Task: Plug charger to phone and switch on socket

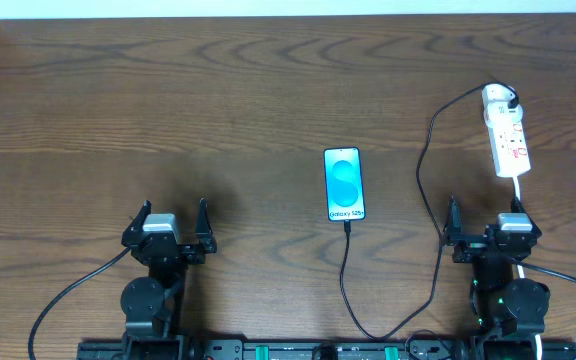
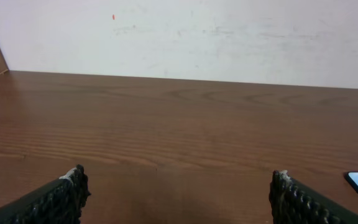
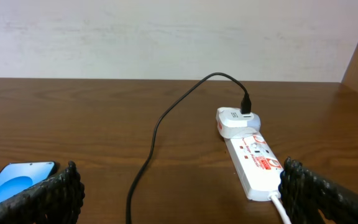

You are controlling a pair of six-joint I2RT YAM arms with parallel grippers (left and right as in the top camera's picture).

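Charger cable (image 3: 156,127) loops over the tabletop (image 1: 248,100) from its white plug head in the socket (image 1: 508,135), far right, to the near edge of the phone (image 1: 344,183) at centre. Left fingers (image 2: 55,199) and right fingers (image 3: 48,199) are spread wide, holding and touching nothing.

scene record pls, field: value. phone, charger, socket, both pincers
phone: flat on table, mid-table, screen up and lit
charger: black cable, tip at the phone's bottom edge, looks plugged in
plug head: seated in the socket's far end
socket: white strip, far right; switch state cannot be told
left pincer: open, empty, near edge, left of phone
right pincer: open, empty, just short of the socket
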